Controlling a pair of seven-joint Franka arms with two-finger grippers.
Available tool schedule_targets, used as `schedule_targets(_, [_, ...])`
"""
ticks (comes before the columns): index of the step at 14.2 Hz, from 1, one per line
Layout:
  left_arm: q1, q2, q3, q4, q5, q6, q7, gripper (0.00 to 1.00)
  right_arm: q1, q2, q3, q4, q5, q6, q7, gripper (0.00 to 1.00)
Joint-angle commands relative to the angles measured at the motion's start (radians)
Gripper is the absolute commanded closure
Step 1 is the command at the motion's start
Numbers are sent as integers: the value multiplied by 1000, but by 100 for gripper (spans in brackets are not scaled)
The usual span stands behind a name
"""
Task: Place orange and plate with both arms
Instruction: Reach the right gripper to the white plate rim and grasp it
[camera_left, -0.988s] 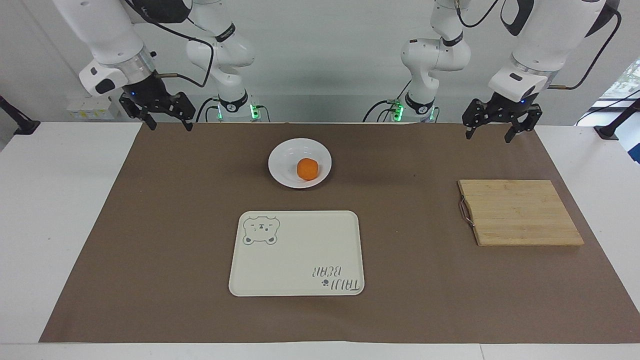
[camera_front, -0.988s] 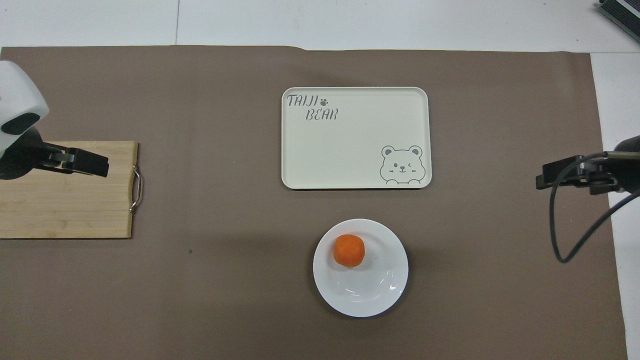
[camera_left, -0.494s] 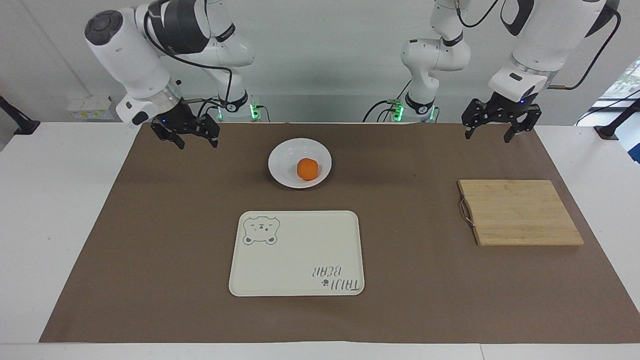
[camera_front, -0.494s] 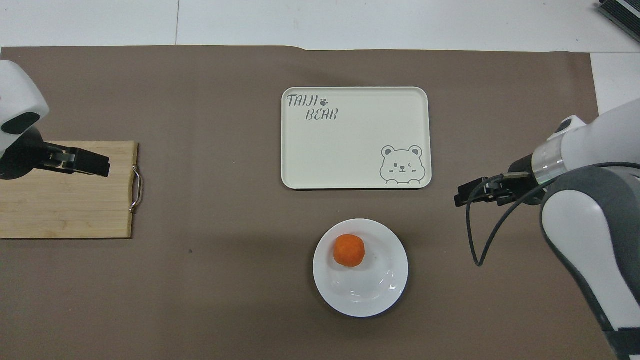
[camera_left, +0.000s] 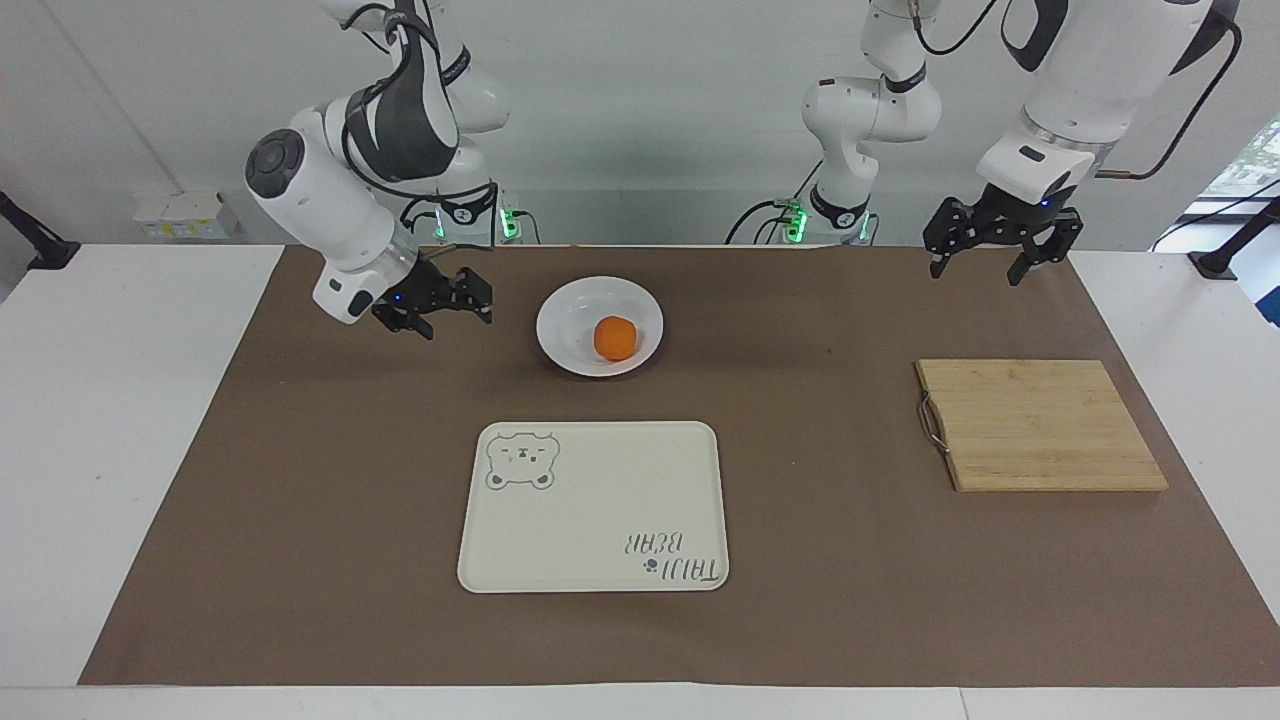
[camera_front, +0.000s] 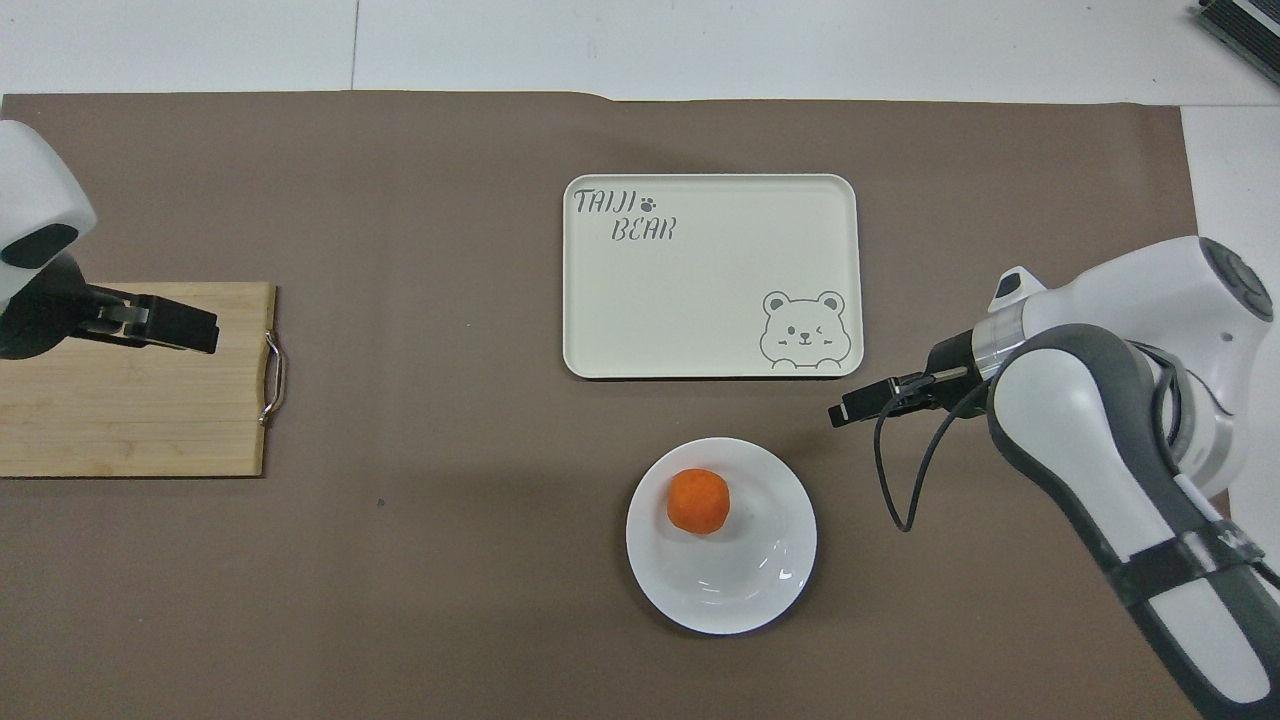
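The orange (camera_left: 614, 338) sits in the white plate (camera_left: 565, 318) on the brown mat, close to the robots; both also show in the overhead view, the orange (camera_front: 698, 501) off-centre in the plate (camera_front: 745, 600). My right gripper (camera_left: 458, 324) is open and empty, low over the mat beside the plate, toward the right arm's end, not touching it; it also shows in the overhead view (camera_front: 848, 413). My left gripper (camera_left: 975, 275) is open and empty, raised over the mat at the left arm's end, and waits; it also shows in the overhead view (camera_front: 203, 337).
A cream tray with a bear drawing (camera_left: 600, 500) lies farther from the robots than the plate. A wooden cutting board with a metal handle (camera_left: 1040, 425) lies toward the left arm's end. White table borders the mat.
My right arm has swung in from the right arm's end of the table and lowered, bringing its gripper close beside the plate. The left arm, plate and orange have not moved.
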Motion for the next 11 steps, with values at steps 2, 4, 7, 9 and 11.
schedule_targets(2, [13, -23, -6, -22, -13, -4, -8, 0, 16, 24, 0, -170, 258, 125, -222, 0])
schedule_targets(4, [13, -23, -6, -22, -13, -4, -8, 0, 55, 57, -2, -221, 361, 177, -314, 0])
schedule_targets(7, [13, -23, -4, -22, -13, -4, -8, 0, 90, 54, -2, -248, 402, 179, -312, 0])
schedule_targets(9, [13, -23, -6, -22, -13, -4, -8, 0, 98, 46, 0, -264, 408, 173, -310, 0])
schedule_targets(11, [13, -23, -4, -22, -13, -2, -8, 0, 98, 29, -2, -292, 408, 156, -310, 0])
